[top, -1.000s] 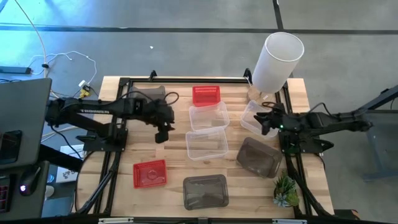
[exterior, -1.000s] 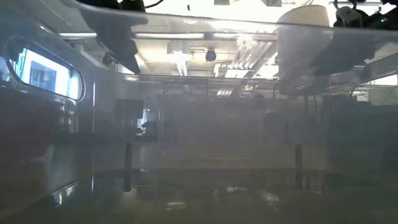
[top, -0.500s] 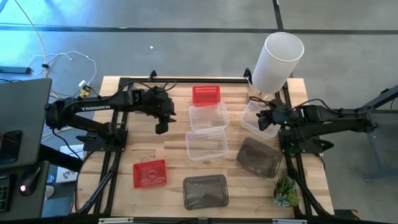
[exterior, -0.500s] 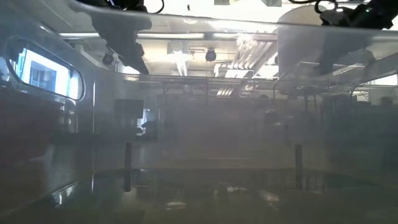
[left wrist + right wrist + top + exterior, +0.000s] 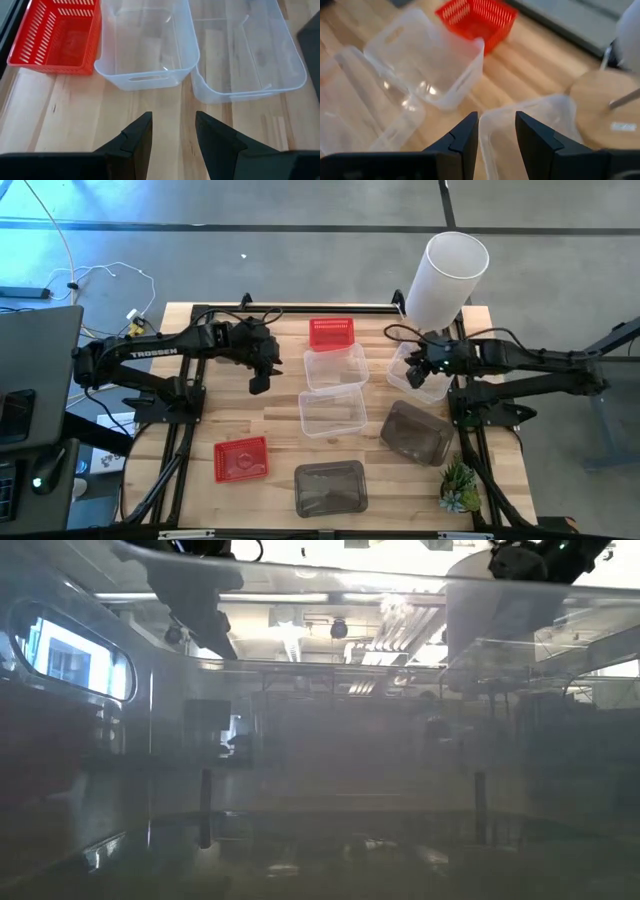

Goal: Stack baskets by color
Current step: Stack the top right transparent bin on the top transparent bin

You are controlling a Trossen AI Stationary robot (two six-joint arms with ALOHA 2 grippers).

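- Now we see the right gripper [image 5: 413, 370], fingers parted and empty, shifted over the rim of the clear rounded plastic basket [image 5: 417, 371] beside the tall white cylinder [image 5: 446, 278] — likely its next pick.
- Farther off, the left gripper [image 5: 258, 384], open and holding nothing, has pulled back, facing two clear baskets [image 5: 145, 45] and the red mesh basket [image 5: 56, 32].

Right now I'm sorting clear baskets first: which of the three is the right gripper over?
The clear basket beside the white cylinder. The right gripper, open, hangs over its rim; the other two clear baskets sit mid-table.
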